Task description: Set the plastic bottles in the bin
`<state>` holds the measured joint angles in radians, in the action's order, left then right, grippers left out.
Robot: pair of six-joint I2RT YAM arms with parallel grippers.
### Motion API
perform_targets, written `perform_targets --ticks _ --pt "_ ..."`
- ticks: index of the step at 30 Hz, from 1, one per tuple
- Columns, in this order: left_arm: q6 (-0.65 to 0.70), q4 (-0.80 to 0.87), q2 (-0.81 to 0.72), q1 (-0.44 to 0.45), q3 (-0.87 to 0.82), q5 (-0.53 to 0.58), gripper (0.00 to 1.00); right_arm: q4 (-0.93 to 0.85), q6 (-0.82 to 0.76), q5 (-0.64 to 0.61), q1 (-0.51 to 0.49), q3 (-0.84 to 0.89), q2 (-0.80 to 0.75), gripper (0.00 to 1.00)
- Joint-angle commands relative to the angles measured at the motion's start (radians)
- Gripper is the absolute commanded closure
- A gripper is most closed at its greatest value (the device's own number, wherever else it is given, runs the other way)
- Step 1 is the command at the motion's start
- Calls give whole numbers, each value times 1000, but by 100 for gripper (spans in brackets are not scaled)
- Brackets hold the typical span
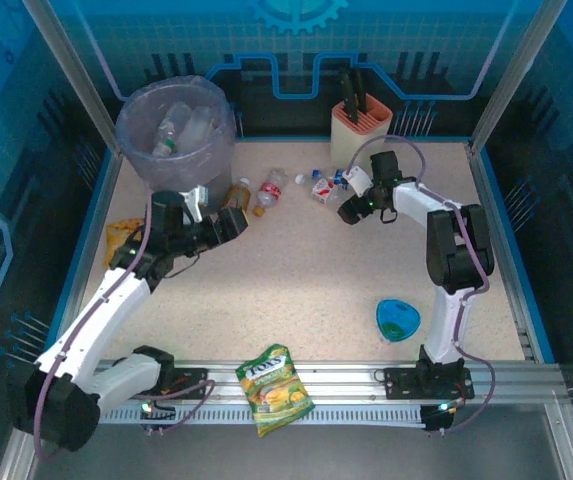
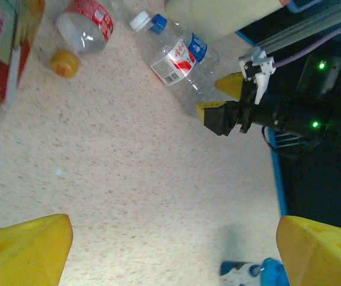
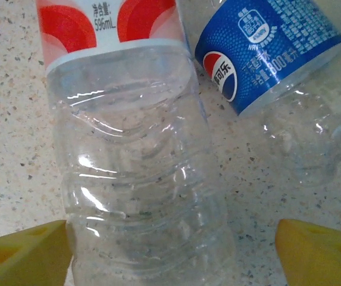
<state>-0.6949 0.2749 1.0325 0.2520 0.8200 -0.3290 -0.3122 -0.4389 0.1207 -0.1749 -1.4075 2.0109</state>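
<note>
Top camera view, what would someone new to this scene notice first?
Probably the grey bin at the far left corner of the table, already holding several bottles. Next, the loose bottles strewn along the far edge, where the right gripper straddles a red-labelled clear bottle with its jaws open. A yellow-green snack bag lies at the near edge.

A peach ribbed knife holder (image 1: 359,130) is stood at the far edge of the speckled bench (image 1: 316,270), and dark handles are seen rising from its top. A small blue bowl (image 1: 397,319) is set on the right side, nearer the front. A green and yellow snack bag (image 1: 276,388) is laid flat across the metal rail (image 1: 351,378) at the near edge. A yellow bag (image 1: 119,236) is partly seen at the left.
</note>
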Motion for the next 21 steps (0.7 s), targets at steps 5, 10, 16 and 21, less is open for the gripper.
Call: perform_targets --ticks 5,10,16,21 --pt "-235 -327 52 6 -139 -65 10 -127 -55 74 1 -72 34 25" --pt "-251 -388 96 6 -150 -74 10 -161 -75 66 1 -84 8 42" --pt "-255 -410 108 6 -151 -80 10 -193 -74 67 -2 -80 -59 55" --pt "-286 -479 145 8 -147 -120 9 -205 -5 44 -19 -42 -160 55"
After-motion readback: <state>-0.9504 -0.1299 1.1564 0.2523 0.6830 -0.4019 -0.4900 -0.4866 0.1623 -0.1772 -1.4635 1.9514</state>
